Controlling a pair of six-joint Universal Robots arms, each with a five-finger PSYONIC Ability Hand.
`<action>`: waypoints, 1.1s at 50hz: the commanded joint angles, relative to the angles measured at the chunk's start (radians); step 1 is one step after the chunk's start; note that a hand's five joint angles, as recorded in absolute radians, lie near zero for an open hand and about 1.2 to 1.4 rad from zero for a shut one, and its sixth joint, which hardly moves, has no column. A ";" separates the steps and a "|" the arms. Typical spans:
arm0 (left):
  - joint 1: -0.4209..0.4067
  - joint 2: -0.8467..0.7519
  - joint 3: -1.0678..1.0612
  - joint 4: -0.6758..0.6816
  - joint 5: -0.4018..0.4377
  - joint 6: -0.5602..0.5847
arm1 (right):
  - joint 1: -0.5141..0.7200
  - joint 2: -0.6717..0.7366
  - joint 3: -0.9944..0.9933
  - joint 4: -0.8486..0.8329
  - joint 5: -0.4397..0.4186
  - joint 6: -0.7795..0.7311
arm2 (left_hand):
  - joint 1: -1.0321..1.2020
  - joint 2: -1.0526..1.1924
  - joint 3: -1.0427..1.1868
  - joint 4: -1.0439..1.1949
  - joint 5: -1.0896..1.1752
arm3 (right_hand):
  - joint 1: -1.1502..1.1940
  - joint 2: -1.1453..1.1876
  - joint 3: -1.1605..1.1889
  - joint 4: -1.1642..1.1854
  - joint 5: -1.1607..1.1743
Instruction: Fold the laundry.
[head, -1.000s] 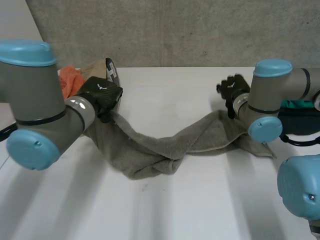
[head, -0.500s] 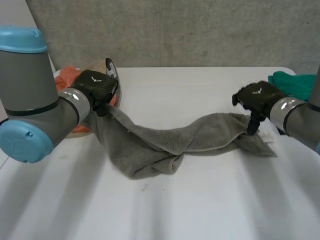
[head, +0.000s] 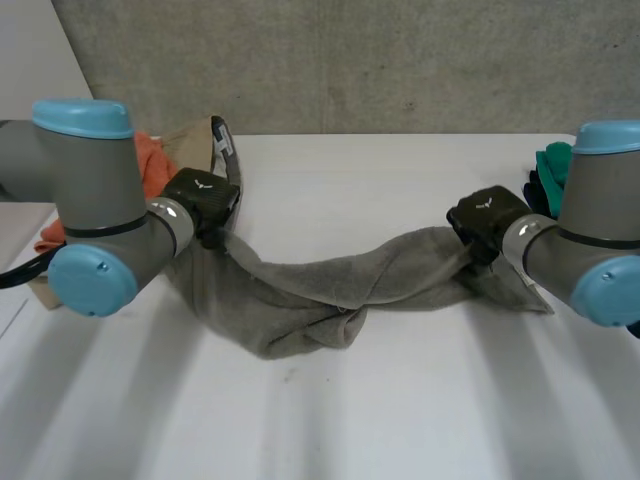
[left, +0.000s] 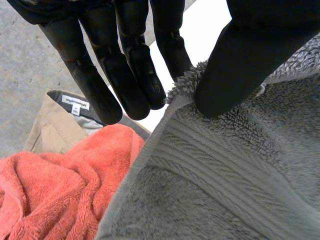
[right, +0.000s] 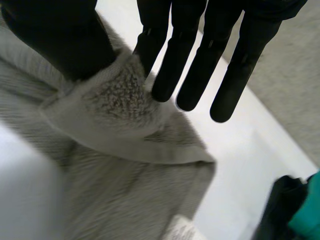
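Note:
A grey towel (head: 330, 290) stretches in a rumpled band across the white table (head: 350, 180), bunched on the table in the middle. My left hand (head: 200, 195) is at its left end. In the left wrist view the thumb (left: 235, 60) and fingers (left: 130, 70) pinch the towel's edge (left: 225, 175) near a corner. My right hand (head: 485, 215) is at the towel's right end. There the thumb (right: 55, 35) and a finger (right: 150, 45) pinch a fold of the towel (right: 115, 105), while the other fingers stay straight.
An orange cloth (head: 150, 160) and a tan garment (head: 200, 135) lie behind my left hand; both appear past its fingertips, the orange cloth (left: 55, 190) and the tan garment (left: 55, 125). A green cloth (head: 550, 165) on dark fabric lies at the table's far right.
My right hand has come down onto the towel's right end and closed on a fold. The left arm has shifted slightly while keeping its hold on the left end.

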 joint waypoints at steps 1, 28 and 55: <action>0.024 -0.109 0.239 0.047 0.036 0.030 | 0.010 0.125 -0.254 -0.220 0.135 -0.059 | 0.233 0.205 0.211 0.199 0.241 | 0.251 0.237 0.247 0.245 0.250; 0.026 -0.009 0.504 0.314 -0.154 -0.143 | -0.054 -0.071 -0.316 -0.833 0.108 0.260 | 0.233 0.205 0.211 0.199 0.241 | 0.251 0.237 0.247 0.245 0.250; 0.051 0.110 -0.453 0.318 0.009 0.162 | -0.137 -0.210 0.344 -0.203 -0.118 -0.059 | 0.225 0.197 0.203 0.191 0.232 | 0.251 0.237 0.247 0.245 0.250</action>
